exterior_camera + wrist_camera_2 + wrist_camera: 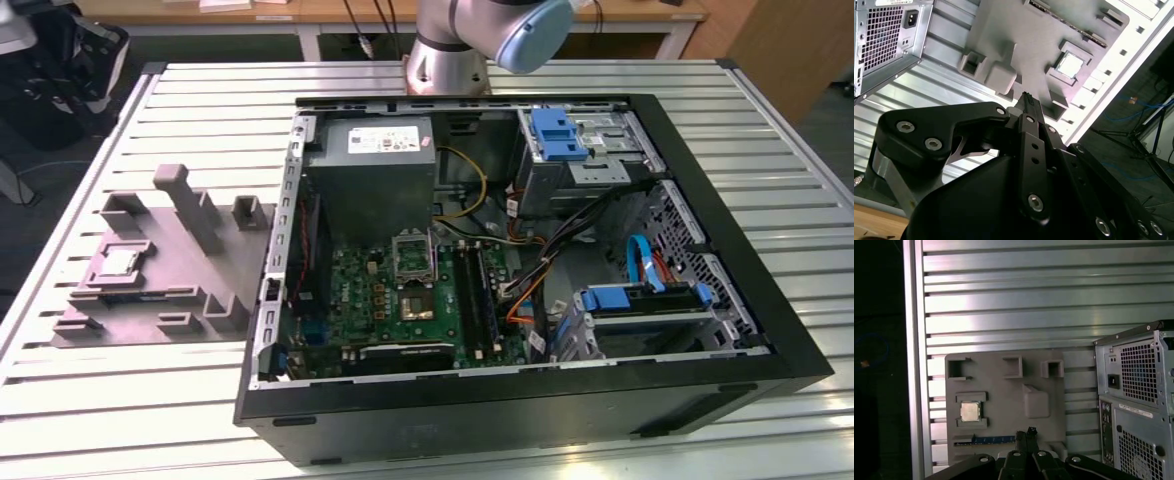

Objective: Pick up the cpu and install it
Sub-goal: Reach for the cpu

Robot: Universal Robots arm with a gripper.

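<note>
- Right, gripper (1025, 432) in both wrist views (1027, 97): black fingers pressed together at the tips, no gap showing, nothing held.
- Gripper hangs above the grey tray (1004, 395), touching nothing. Its tips are aimed at the tray's near edge, beside a raised block (1036, 401).
- Tray in the second wrist view (1019, 30): moulded grey plastic with posts and pockets, lying flat on the table.
- cpu (970, 412) sits flat in a square pocket of the tray, pale metal top up, a low grey block on two opposite sides. It is apart from the gripper and not picked up. Second wrist view shows it too (1069, 65).
- Exterior view: cpu (118, 262) is in the tray (147, 290), towards the tray's outer side, away from the case.
- Slatted metal table (200, 100) carries the tray and the computer case (747, 230); the tray is just beside the case, on the exterior view's left.
- Case lies on its side, open, and its vented rear panel shows in the first wrist view (1139, 390).
- Green motherboard (387, 300) lies inside the case, with the silver socket frame (414, 255) standing upright on it.
- Arm base (451, 60) stands on the table behind the case.
</note>
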